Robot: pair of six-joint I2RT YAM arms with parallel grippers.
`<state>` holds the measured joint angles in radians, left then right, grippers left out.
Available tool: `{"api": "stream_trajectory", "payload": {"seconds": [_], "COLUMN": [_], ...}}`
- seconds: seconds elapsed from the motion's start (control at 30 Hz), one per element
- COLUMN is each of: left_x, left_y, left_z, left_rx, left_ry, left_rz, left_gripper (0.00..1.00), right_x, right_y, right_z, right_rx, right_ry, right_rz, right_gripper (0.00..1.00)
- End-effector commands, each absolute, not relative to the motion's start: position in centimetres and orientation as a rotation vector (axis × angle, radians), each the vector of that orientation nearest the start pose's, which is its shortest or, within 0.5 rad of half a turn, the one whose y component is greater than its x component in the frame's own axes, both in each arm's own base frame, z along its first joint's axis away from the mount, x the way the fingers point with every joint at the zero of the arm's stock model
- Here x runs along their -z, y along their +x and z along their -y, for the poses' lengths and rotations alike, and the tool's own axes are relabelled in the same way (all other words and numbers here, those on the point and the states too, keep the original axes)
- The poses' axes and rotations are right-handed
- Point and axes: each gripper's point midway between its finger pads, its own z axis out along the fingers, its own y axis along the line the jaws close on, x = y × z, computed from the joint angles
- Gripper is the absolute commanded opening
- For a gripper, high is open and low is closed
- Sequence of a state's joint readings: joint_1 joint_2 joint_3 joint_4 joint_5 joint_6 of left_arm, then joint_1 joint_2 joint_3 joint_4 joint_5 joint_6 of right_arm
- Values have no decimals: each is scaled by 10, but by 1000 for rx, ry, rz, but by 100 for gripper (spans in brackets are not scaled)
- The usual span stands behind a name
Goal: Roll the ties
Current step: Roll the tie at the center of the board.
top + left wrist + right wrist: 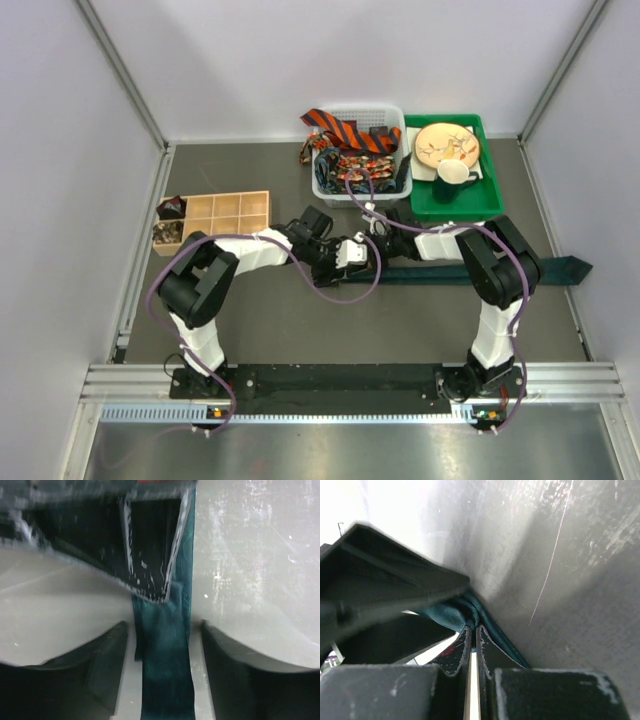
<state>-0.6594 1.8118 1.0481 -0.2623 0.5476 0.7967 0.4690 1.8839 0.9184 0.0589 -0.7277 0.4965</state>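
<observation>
A dark teal tie (540,268) lies stretched across the table from the middle to the right side. My right gripper (383,238) is shut on a bunched fold of this tie (445,615), pinched at its fingertips (473,628). My left gripper (357,255) is close beside it, facing it. In the left wrist view the left gripper (165,680) is open and the tie (167,670) runs between its fingers (100,675) without touching them. An orange-and-black striped tie (340,128) and dark patterned ties (358,163) lie in a white basket (360,108).
Right of the basket a green tray (450,205) holds a wooden plate (447,145) and a dark green cup (455,175). A wooden compartment box (225,215) sits at the left with dark rolled items (170,232) in its left cells. Purple cables loop over both arms.
</observation>
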Motion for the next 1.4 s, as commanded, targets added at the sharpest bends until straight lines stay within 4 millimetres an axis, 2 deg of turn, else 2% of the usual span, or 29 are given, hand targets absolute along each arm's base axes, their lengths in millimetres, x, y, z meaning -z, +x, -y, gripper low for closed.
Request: {"api": "stream_trajectory", "payload": {"seconds": [0.0, 0.03, 0.1, 0.27, 0.33, 0.4, 0.43, 0.5, 0.57, 0.63, 0.73, 0.9, 1.13, 1.27, 1.3, 1.37], "left_x": [-22, -23, -19, -15, -13, -13, -16, -22, -27, -29, -39, -56, -60, -64, -66, -72], "left_y": [280, 278, 270, 253, 252, 256, 260, 264, 268, 269, 271, 274, 281, 278, 278, 278], "left_z": [299, 297, 288, 270, 268, 268, 270, 270, 263, 252, 246, 252, 261, 267, 268, 273], "left_rx": [575, 576, 571, 563, 557, 537, 533, 542, 539, 530, 531, 537, 565, 600, 611, 622], "left_ry": [1867, 1877, 1916, 1995, 1994, 1971, 1949, 1892, 1858, 1838, 1798, 1768, 1736, 1748, 1750, 1749], "left_rz": [-1715, -1718, -1744, -1728, -1736, -1768, -1768, -1802, -1818, -1821, -1787, -1704, -1687, -1657, -1650, -1626], "left_gripper": [57, 47, 39, 29, 30, 51, 56, 63, 64, 64, 63, 61, 60, 54, 48, 43], "right_x": [-51, -52, -57, -54, -48, -42, -38, -33, -27, -23, -21, -17, -16, -16, -14, -14], "right_y": [291, 291, 291, 291, 289, 284, 283, 282, 286, 287, 289, 286, 286, 286, 285, 285], "right_z": [-295, -295, -296, -294, -295, -298, -297, -296, -292, -290, -291, -287, -287, -287, -286, -287], "right_rx": [-1291, -1293, -1294, -1253, -1240, -1236, -1216, -1193, -1147, -1124, -1114, -1100, -1098, -1095, -1094, -1093], "right_ry": [-368, -369, -372, -391, -406, -424, -434, -435, -427, -424, -414, -398, -398, -397, -396, -395], "right_rz": [-2498, -2494, -2483, -2492, -2504, -2525, -2528, -2540, -2551, -2561, -2567, -2598, -2604, -2607, -2612, -2613], "right_gripper": [0, 0, 0, 0, 0, 0, 0, 0, 0, 0, 0, 0, 0, 0, 0, 0]}}
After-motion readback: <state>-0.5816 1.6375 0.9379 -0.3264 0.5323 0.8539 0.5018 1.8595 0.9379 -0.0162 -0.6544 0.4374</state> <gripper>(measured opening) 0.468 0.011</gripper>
